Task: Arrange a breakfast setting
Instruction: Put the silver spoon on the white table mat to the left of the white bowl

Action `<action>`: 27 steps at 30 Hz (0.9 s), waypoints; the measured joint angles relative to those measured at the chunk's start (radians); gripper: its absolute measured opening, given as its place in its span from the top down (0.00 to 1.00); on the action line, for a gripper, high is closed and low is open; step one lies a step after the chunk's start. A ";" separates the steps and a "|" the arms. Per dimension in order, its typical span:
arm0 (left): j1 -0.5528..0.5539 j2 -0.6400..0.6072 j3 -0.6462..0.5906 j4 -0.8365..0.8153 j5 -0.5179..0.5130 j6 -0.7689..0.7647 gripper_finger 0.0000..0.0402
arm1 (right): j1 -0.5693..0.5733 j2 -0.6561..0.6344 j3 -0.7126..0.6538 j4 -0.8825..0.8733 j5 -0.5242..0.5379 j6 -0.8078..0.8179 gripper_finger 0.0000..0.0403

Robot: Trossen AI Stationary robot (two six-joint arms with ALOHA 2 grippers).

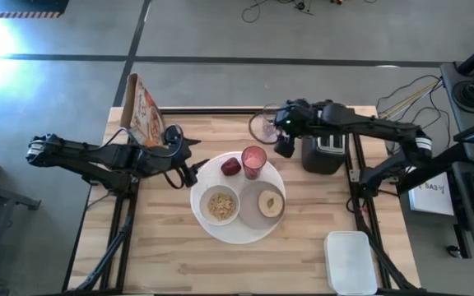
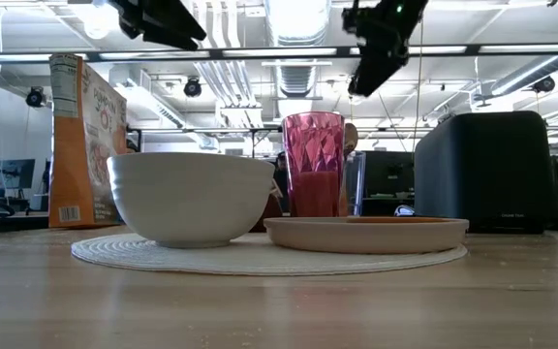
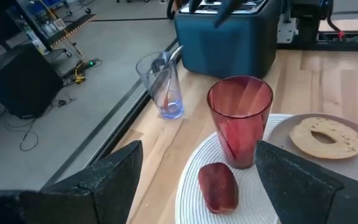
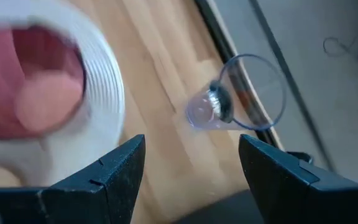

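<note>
The large round white plate (image 1: 235,234) lies mid-table. On it stand the small white bowl (image 1: 220,205) with cereal, the small grey plate (image 1: 263,215) carrying the bagel half (image 1: 271,202), the pink tumbler (image 1: 253,161) and the red apple (image 1: 231,167). The spoon (image 4: 220,103) stands in a clear glass (image 1: 264,126) near the far edge. My left gripper (image 1: 194,167) hovers open just left of the apple, above the plate's rim. My right gripper (image 1: 284,149) hangs open in the air between the glass and the tumbler, with nothing between its fingers.
A dark toaster (image 1: 325,153) stands right of the glass, under my right arm. A cereal box (image 1: 143,110) stands at the far left corner. A white lidded container (image 1: 350,261) lies at the near right edge. Bare wood shows along the near left.
</note>
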 joint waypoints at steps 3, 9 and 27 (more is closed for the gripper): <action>0.000 0.000 0.000 -0.011 -0.001 -0.003 0.28 | -0.005 0.047 0.000 -0.003 0.024 -0.101 0.39; 0.000 0.000 0.000 -0.064 -0.096 -0.003 0.28 | -0.005 0.121 0.000 -0.001 0.156 -0.194 0.39; 0.052 -0.022 0.000 -0.079 -0.156 -0.006 0.28 | -0.046 0.149 -0.001 0.095 0.214 -0.297 0.39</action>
